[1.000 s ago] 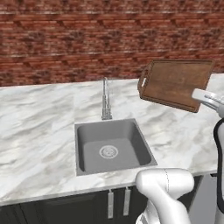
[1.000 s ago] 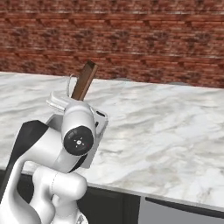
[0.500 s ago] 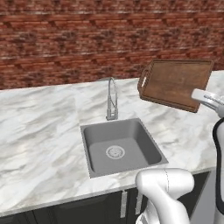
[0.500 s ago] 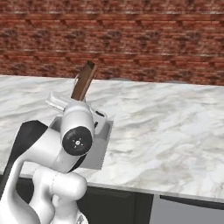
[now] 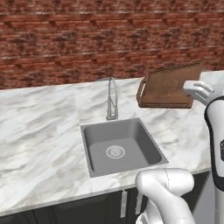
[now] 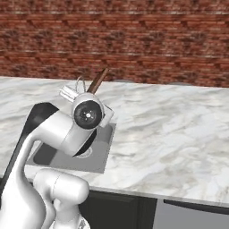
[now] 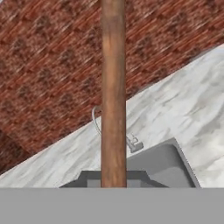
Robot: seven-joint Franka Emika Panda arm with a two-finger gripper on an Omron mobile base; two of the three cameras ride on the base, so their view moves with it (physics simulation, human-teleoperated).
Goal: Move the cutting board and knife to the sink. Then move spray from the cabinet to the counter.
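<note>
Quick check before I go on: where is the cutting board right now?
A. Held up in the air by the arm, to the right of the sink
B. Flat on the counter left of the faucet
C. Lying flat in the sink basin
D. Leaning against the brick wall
A: the cutting board hangs tilted above the counter, gripped at its right end, while the sink basin beside it holds nothing.

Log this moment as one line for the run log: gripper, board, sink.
gripper: shut on cutting board | cutting board: held in the air, right of faucet | sink: nothing in basin | stage: carrying board to sink
</note>
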